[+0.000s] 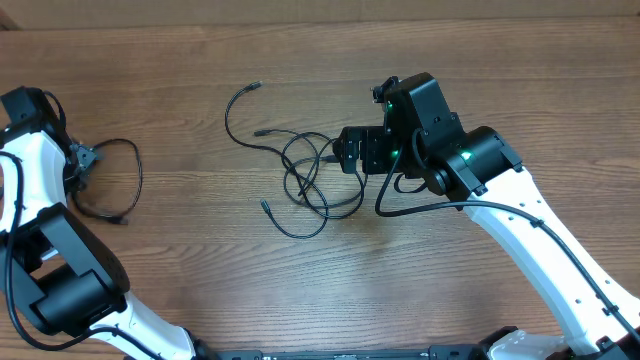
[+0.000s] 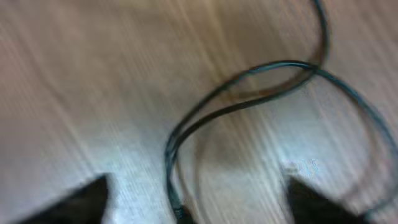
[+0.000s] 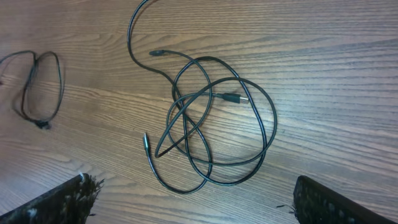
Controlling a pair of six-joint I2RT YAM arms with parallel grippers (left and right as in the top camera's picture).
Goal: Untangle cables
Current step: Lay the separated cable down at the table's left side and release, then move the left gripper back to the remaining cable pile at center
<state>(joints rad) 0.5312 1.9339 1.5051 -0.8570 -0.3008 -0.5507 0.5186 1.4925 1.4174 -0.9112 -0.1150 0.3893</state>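
A tangle of thin black cables (image 1: 310, 180) lies in overlapping loops at the table's middle, with loose plug ends to the upper left and lower left. It also shows in the right wrist view (image 3: 211, 124). My right gripper (image 1: 347, 152) hovers over the tangle's right edge, open and empty (image 3: 193, 205). A separate looped black cable (image 1: 115, 180) lies at the left and shows small in the right wrist view (image 3: 40, 87). My left gripper (image 1: 83, 160) is at its left end. The blurred left wrist view shows this cable (image 2: 249, 93) running between the wide-open fingers (image 2: 196, 205).
The wooden table (image 1: 200, 270) stretches across the view. A thicker black wire (image 1: 400, 205) hangs from my right arm beside the tangle. My left arm's body (image 1: 60, 280) fills the lower left, and my right arm (image 1: 560, 260) the lower right.
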